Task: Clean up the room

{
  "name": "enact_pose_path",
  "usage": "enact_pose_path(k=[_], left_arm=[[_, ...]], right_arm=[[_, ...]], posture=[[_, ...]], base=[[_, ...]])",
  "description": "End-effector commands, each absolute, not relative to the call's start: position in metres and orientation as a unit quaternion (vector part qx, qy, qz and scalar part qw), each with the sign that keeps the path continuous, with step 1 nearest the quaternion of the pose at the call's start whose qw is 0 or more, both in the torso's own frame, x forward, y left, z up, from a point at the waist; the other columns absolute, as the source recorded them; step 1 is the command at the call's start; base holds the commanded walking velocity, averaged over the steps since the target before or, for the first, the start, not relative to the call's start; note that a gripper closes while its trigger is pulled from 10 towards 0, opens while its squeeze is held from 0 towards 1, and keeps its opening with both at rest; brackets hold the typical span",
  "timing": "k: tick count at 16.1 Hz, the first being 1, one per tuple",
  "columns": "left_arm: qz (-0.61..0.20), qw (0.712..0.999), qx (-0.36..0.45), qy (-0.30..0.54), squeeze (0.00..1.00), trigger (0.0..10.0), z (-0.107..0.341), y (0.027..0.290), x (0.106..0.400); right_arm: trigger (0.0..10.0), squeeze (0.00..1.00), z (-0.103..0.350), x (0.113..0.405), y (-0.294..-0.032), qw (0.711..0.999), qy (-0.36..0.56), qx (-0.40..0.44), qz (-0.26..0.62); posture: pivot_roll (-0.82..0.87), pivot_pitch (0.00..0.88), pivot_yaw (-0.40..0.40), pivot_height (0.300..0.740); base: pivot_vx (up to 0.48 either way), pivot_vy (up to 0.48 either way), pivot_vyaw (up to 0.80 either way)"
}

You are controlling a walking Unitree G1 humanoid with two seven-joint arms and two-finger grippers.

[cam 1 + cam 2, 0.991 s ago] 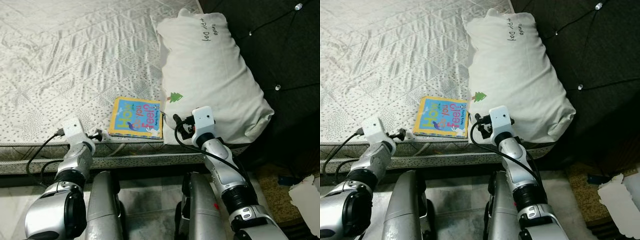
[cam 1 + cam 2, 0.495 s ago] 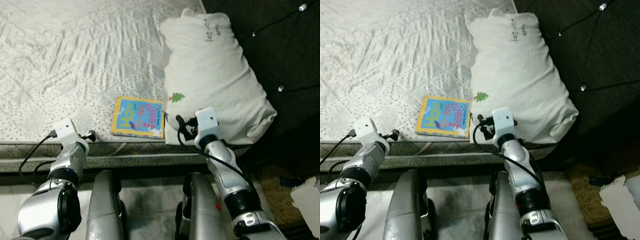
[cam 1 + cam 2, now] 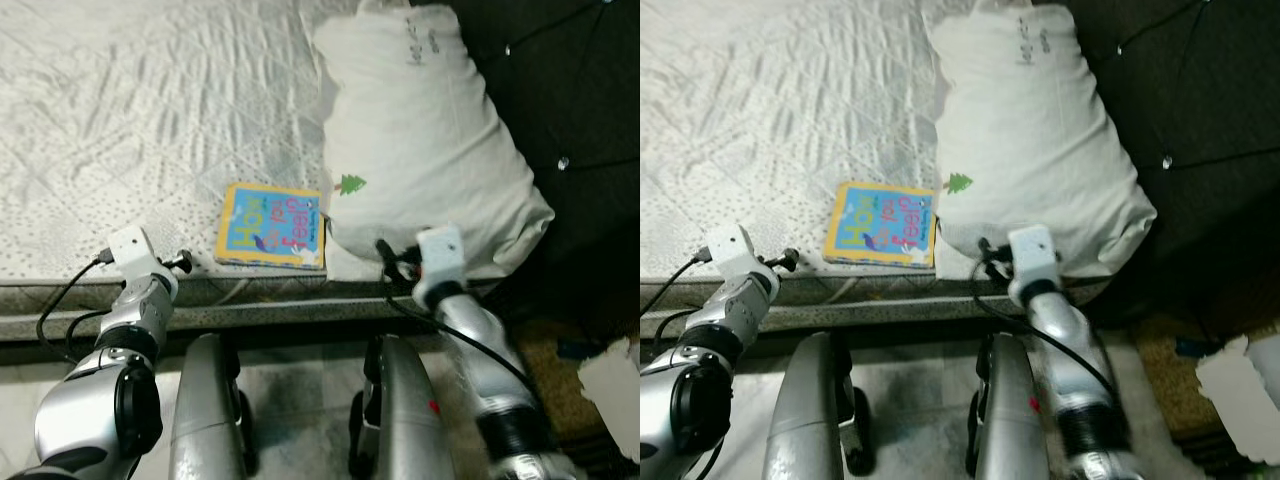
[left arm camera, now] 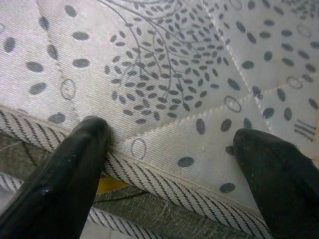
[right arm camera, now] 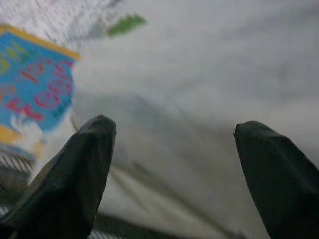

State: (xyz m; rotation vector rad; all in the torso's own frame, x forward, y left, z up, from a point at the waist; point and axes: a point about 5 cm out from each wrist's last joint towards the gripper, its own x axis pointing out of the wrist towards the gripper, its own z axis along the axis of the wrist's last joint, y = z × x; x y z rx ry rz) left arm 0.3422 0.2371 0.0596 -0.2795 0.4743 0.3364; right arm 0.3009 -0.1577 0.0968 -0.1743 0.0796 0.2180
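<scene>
A children's book [image 3: 271,227] with a yellow border and a blue cover lies flat near the front edge of the mattress [image 3: 150,110]. A white pillow [image 3: 425,140] with a small green tree print lies just right of it and touches the book's corner. My left gripper [image 4: 172,134] is open, its fingers [image 4: 75,164] resting at the mattress seam left of the book. My right gripper [image 5: 174,129] is open and blurred, facing the pillow's lower edge with the book off to one side. In the left eye view the right gripper [image 3: 387,254] hangs at the bed's edge, over the pillow's lower edge.
A dark tufted headboard [image 3: 560,90] rises right of the pillow. On the floor at the lower right lie a brownish rug [image 3: 545,340] and a white sheet [image 3: 612,375]. My silver legs [image 3: 205,410] stand against the bed frame.
My right arm has drawn back from the book's corner and moved right along the bed's edge, now blurred. The left arm has barely shifted. The book and pillow lie as before.
</scene>
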Motion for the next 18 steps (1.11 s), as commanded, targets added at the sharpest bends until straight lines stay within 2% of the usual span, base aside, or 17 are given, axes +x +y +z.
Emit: enact_pose_path(k=[1,5,10,18], left_arm=[[0.159,0.947,-0.133,0.247,0.00,10.0,0.055,0.236,0.339],[0.144,0.947,-0.130,0.255,0.00,10.0,0.053,0.231,0.339],[0.077,0.953,-0.120,0.267,0.00,10.0,0.054,0.208,0.346],[0.011,0.953,-0.104,0.286,0.00,10.0,0.050,0.185,0.347]], right_arm=[[10.0,0.00,0.096,0.294,-0.170,0.989,0.050,-0.091,0.101],[10.0,0.00,0.096,0.282,-0.184,0.988,0.065,-0.105,0.096],[10.0,0.00,0.096,0.278,-0.178,0.987,0.073,-0.103,0.101],[10.0,0.00,0.099,0.285,-0.169,0.987,0.069,-0.097,0.106]], posture=[[-0.07,0.265,-0.059,0.571],[-0.09,0.287,-0.059,0.571],[-0.09,0.286,-0.052,0.571],[-0.08,0.259,-0.047,0.571]], base=[[0.000,0.000,0.00],[0.000,0.000,0.00],[0.000,0.000,0.00],[0.000,0.000,0.00]])
